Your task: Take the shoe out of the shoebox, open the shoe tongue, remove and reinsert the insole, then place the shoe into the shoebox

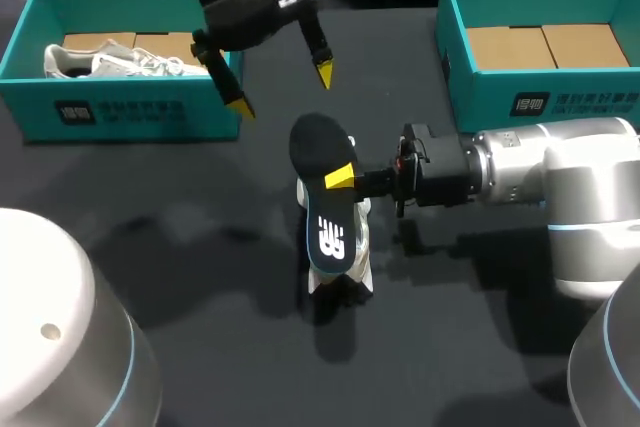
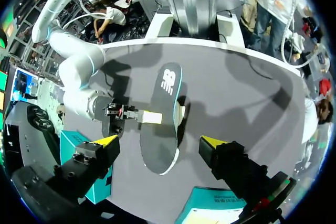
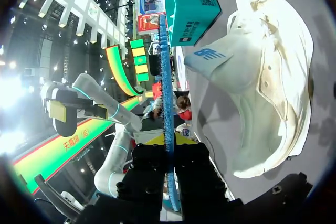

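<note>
The insole (image 1: 325, 197) is black on its face with a teal rim and a white logo at its nearer end; it is tilted up over the shoe (image 1: 350, 275), its plain rounded end highest; in the right wrist view it shows edge-on as a thin blue strip (image 3: 167, 98). The right gripper (image 1: 340, 179) comes in from the side and is closed narrowly on the insole's edge, one yellow tip lying on the black face. The shoe is white and stands on the dark table (image 1: 200, 247) near the middle, under the insole; in the right wrist view (image 3: 268, 77) its tongue is pulled out and its mouth gapes; whether the insole's lower end touches it, I cannot tell. The left gripper (image 1: 282, 89) hangs above and beyond the insole, its fingers spread wide with nothing between them.

The left shoebox (image 1: 30, 97), teal, sits at the far left corner with a second shoe (image 1: 110, 59) inside; its near wall is just beside the left gripper's outer fingertip. The right shoebox (image 1: 455, 57) sits at the far right, showing a cardboard floor. The shoe stands well apart from both boxes.
</note>
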